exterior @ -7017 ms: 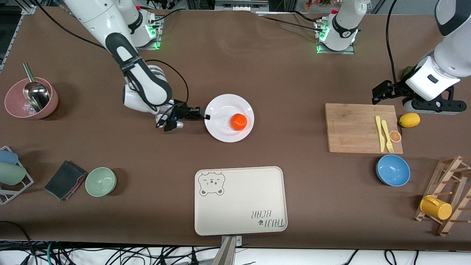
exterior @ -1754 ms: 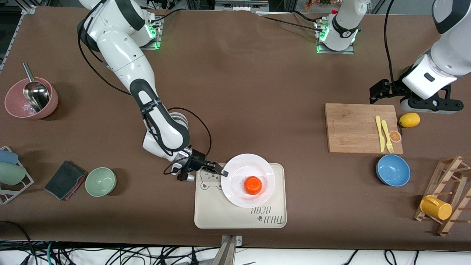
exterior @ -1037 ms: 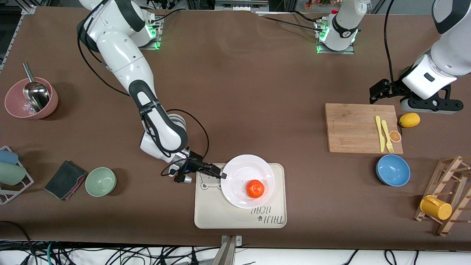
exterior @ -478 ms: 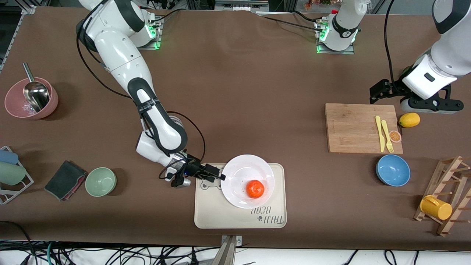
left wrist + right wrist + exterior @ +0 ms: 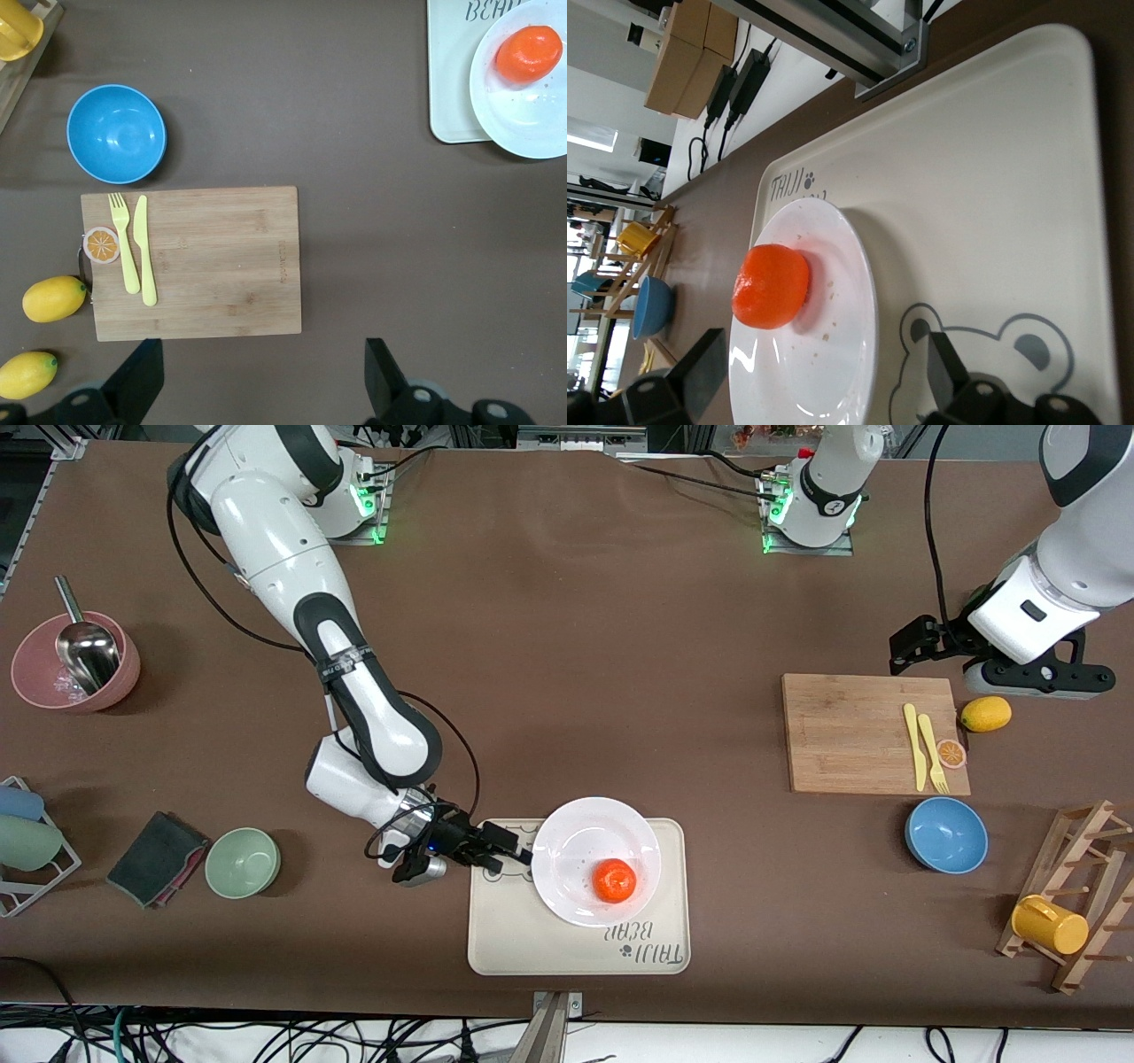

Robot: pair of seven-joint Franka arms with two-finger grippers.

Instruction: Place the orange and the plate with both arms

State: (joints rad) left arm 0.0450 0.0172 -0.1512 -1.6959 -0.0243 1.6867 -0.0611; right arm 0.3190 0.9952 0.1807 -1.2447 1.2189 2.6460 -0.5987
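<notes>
The white plate (image 5: pixel 585 837) rests on the cream bear-printed tray (image 5: pixel 532 943), at the tray's edge farther from the front camera. The orange (image 5: pixel 614 880) lies in the plate. My right gripper (image 5: pixel 516 847) is open and empty, low over the tray's bear print, just beside the plate's rim toward the right arm's end. The right wrist view shows the plate (image 5: pixel 833 372), the orange (image 5: pixel 771 285) and the tray (image 5: pixel 992 204) ahead of the open right gripper (image 5: pixel 824 376). My left gripper (image 5: pixel 898 654) is open and empty and waits beside the cutting board (image 5: pixel 859 735).
The board holds a yellow knife and fork and an orange slice (image 5: pixel 951 754); a lemon (image 5: pixel 985 714) lies beside it. A blue bowl (image 5: pixel 946 834) and a rack with a yellow mug (image 5: pixel 1050 924) stand near. A green bowl (image 5: pixel 243 862), a grey cloth (image 5: pixel 158 857) and a pink bowl (image 5: pixel 75 662) sit at the right arm's end.
My right gripper carried the plate with the orange from the table's middle onto the tray, let go of the rim and drew back a little. The left arm barely moved.
</notes>
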